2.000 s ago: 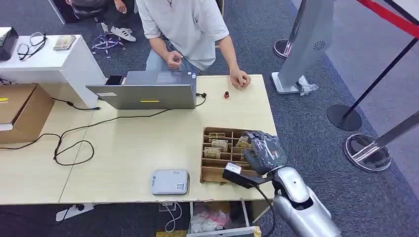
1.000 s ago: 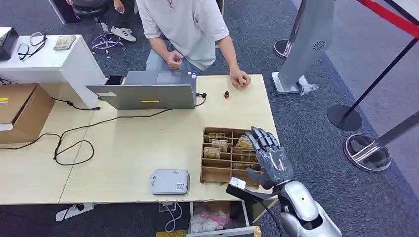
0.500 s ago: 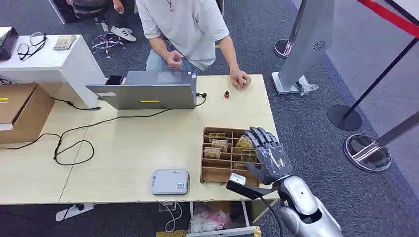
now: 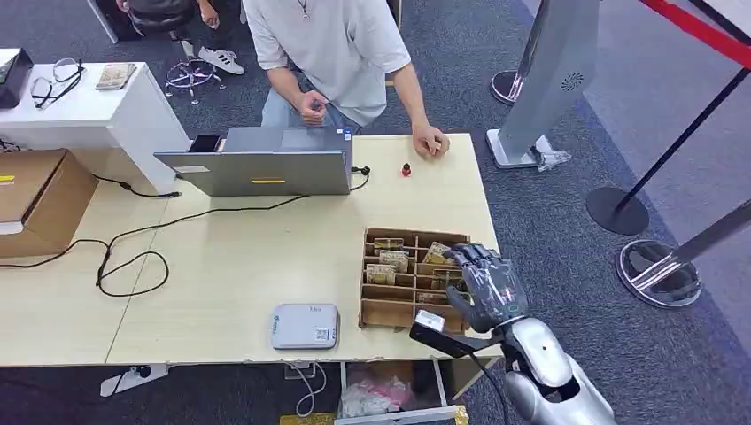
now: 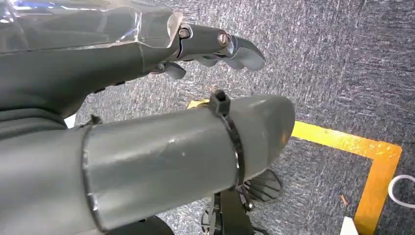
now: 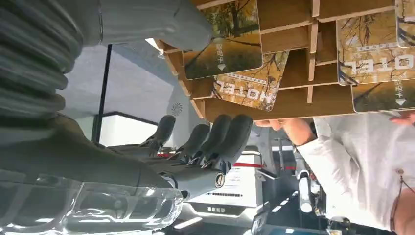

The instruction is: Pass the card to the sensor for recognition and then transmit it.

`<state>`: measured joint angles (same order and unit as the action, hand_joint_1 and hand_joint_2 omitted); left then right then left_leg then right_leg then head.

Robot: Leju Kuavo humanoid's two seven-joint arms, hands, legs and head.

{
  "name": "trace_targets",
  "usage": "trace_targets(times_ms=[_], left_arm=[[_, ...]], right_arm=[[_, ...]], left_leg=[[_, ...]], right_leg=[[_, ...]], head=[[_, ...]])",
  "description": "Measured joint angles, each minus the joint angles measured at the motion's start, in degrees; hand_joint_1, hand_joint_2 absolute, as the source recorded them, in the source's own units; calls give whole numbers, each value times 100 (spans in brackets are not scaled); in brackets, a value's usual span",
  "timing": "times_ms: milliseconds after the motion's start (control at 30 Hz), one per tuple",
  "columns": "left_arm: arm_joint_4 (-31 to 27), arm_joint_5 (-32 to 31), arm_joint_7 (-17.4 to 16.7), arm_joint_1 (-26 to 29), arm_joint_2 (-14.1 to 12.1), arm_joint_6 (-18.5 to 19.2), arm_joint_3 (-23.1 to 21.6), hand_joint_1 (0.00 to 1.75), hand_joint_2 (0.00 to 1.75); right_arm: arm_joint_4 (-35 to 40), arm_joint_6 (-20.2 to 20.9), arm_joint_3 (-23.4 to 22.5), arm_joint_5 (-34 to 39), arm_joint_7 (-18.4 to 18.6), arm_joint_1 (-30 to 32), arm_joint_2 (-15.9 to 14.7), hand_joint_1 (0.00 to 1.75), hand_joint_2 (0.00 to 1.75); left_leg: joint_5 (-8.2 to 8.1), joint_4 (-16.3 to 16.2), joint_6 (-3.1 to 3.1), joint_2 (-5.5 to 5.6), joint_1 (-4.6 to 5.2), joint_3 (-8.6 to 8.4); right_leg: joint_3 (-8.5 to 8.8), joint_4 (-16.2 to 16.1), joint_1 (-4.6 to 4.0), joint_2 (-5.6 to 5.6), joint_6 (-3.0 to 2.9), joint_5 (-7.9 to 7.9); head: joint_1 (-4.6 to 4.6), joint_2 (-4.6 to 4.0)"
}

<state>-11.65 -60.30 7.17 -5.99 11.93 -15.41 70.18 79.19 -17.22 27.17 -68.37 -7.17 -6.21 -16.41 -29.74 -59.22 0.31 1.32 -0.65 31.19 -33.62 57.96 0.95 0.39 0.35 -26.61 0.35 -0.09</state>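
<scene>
A cardboard card holder [image 4: 365, 282] stands at the table's right front, with several autumn-photo cards [image 4: 382, 274] in its slots. My right hand [image 4: 485, 288] hovers over its right column, fingers apart and bent down, holding nothing. In the right wrist view the dark fingers [image 6: 211, 137] and the thumb [image 6: 147, 19] stand apart near a card [image 6: 230, 41] that leans out of the holder [image 6: 293, 100]; more cards [image 6: 374, 54] lie in neighbouring slots. The grey-white sensor box [image 4: 304, 326] lies left of the holder near the table's front edge. My left hand [image 5: 161, 98] hangs above the carpet, holding nothing.
An open laptop [image 4: 266, 168] stands at the table's far side, with black cables [image 4: 133, 257] trailing left. A person [image 4: 328, 44] sits behind the table, one hand [image 4: 431, 142] resting on it beside a small red thing [image 4: 406, 169]. A cardboard box [image 4: 35, 199] sits far left.
My right hand was curled over the holder, then drew back towards me and spread its fingers. Now the fingers bend down over the right column again. Nothing was picked up.
</scene>
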Motion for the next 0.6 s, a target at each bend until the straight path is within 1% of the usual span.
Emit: trace_targets(times_ms=[33, 100, 233, 300, 367, 500, 600], left_arm=[[0, 4, 2, 0, 0, 0, 0, 0, 0], [0, 22, 4, 0, 0, 0, 0, 0, 0], [0, 46, 9, 0, 0, 0, 0, 0, 0], [0, 50, 9, 0, 0, 0, 0, 0, 0], [0, 52, 9, 0, 0, 0, 0, 0, 0], [0, 52, 9, 1, 0, 0, 0, 0, 0], [0, 52, 9, 1, 0, 0, 0, 0, 0]], right_arm=[[-7, 2, -2, -2, 2, 0, 0, 72, 175], [-22, 11, 0, -4, 17, 0, 0, 65, 175], [-28, 66, 0, -13, 26, -1, 0, 63, 175], [-35, 70, 0, -15, 26, -2, 0, 70, 175], [-46, 87, 0, -17, 31, -5, 0, 68, 175], [-89, 103, 4, -22, 31, -8, 0, 73, 175], [-127, 105, 7, -22, 31, -20, 2, 73, 175]], left_leg=[[0, 0, 0, 0, 0, 0], [0, 0, 0, 0, 0, 0], [0, 0, 0, 0, 0, 1], [0, 0, 0, 0, 0, 1], [0, 0, 0, 0, 0, 2], [0, 0, 0, 0, 0, 3], [0, 0, 0, 0, 0, 2]], right_leg=[[0, 0, 0, 0, 0, 0], [0, 0, 0, 0, 0, 0], [0, 0, 0, 0, 0, 0], [0, 0, 0, 0, 0, 0], [0, 0, 0, 0, 0, 0], [0, 0, 0, -1, 0, 0], [0, 0, 0, -1, 0, 0]], head=[[0, 0], [0, 0], [0, 0], [0, 0], [0, 0], [0, 0], [0, 0]])
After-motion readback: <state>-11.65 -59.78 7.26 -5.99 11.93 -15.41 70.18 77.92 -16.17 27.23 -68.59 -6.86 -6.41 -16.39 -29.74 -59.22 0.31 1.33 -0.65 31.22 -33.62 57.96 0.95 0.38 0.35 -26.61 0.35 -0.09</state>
